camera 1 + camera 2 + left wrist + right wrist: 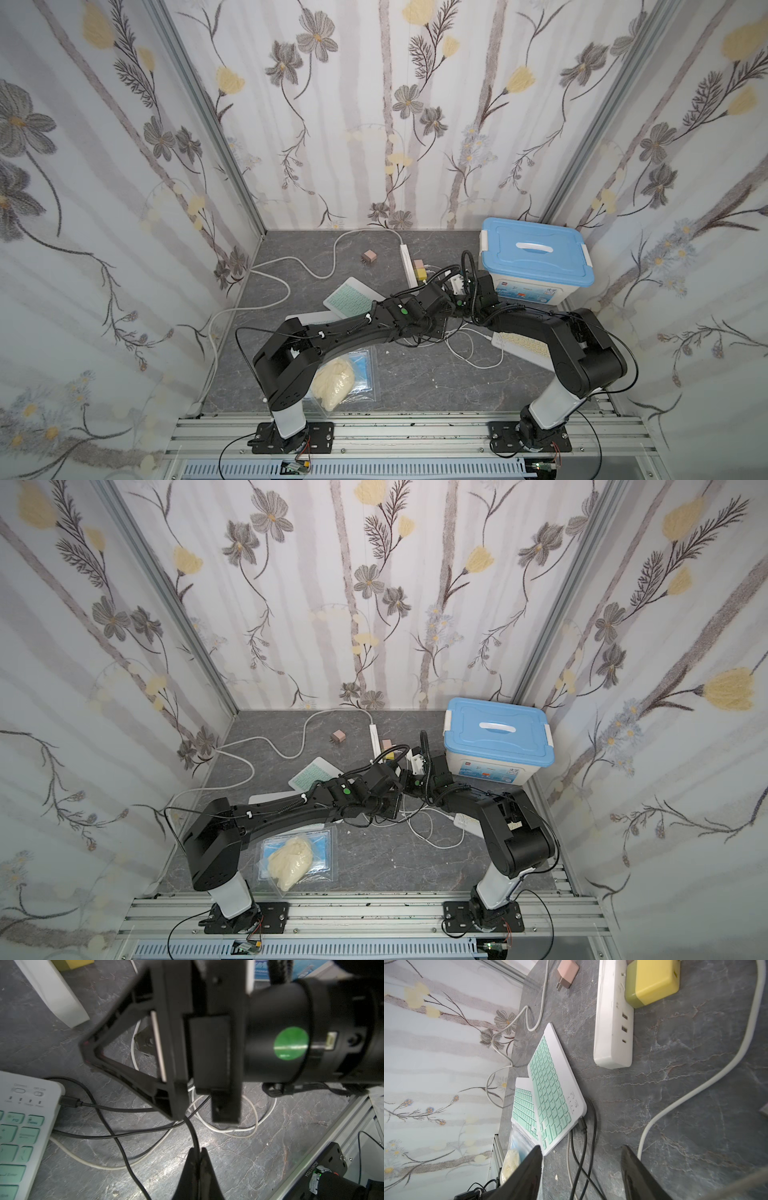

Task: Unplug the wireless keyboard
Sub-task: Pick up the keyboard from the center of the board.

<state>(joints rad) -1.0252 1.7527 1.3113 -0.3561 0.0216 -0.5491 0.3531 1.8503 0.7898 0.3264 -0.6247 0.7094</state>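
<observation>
L end effector (197,1159) pinched shut on black USB cable (193,1132), R end effector (581,1147) half-open, empty; I'd brace mint keyboard (20,1136) w/ R, pull straight along plug (69,1102) axis.

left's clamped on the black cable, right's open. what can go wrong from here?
1. The left gripper pinches the black cable well short of the plug; a pull may drag the unheld mint keyboard rather than unplug it.
2. The black cable crosses the white cable, so that may snag.
</observation>
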